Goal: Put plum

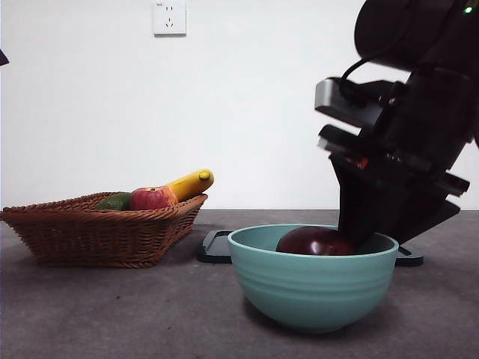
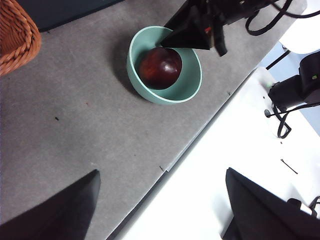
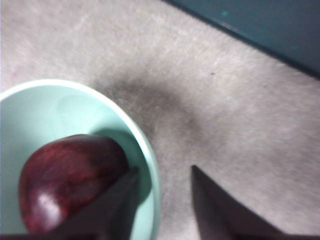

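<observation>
**Plum resting in the bowl, right gripper at the bowl rim**

Front view. We see the plum lying inside the mint-green bowl, which stands low and right of centre in the frame on the grey table. Only the top of the fruit shows above the rim. The right gripper comes down from the upper right as a large dark mass, its tip dipping into the bowl just beside the plum. At the left of the frame we find a wicker basket holding a banana, a red apple and a green fruit. A flat black tray lies behind the bowl. A wall socket sits at the top of the frame.

Left wrist view. The left gripper hangs high above the table edge, well apart from the bowl, with its two jaws spread wide and nothing between them. The bowl appears in the upper middle of the frame with the plum inside it, and the right gripper reaches over its rim. A corner of the basket shows at the upper left.

Right wrist view. The plum fills the lower left of the frame, inside the bowl. The right gripper's jaws are closing on the bowl rim: one jaw lies inside the rim against or just beside the fruit, the other outside the bowl over the table.
</observation>
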`<state>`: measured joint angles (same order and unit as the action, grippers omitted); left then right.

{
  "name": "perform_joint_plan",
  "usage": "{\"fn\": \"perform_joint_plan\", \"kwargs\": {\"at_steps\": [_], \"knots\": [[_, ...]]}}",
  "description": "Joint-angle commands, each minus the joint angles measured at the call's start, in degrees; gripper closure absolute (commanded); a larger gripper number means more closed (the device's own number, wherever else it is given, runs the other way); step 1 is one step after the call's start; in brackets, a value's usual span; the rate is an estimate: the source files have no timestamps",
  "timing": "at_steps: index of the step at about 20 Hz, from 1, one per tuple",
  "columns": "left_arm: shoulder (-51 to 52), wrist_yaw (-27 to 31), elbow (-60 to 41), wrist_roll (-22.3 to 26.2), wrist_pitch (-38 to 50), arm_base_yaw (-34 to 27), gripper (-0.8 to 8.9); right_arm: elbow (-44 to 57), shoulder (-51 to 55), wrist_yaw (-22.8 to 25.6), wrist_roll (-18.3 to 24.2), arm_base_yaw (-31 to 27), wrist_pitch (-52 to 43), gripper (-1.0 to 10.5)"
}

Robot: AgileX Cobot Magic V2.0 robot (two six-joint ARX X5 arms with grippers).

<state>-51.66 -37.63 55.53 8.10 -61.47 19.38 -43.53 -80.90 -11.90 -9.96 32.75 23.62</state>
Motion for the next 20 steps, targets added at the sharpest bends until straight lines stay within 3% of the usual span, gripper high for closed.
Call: {"fn": "perform_joint_plan", "kwargs": {"at_steps": [1,12,20], "knots": [[-0.3,-0.3,0.6,0.9,0.5,0.3,4.12,-0.3,-1.1,0.1,-0.6,1.0,-1.1,9.1],[-0.3,-0.3,0.6,0.7,1.1,0.3,4.12,-7.8,-1.0,-1.1,-1.6,1.0,2.2,9.4],[-0.3,-0.3,0.6,0.6,1.2,0.3,4.12,-23.5,-9.5,-1.1,3.0,-8.2,5.5,9.4]]}}
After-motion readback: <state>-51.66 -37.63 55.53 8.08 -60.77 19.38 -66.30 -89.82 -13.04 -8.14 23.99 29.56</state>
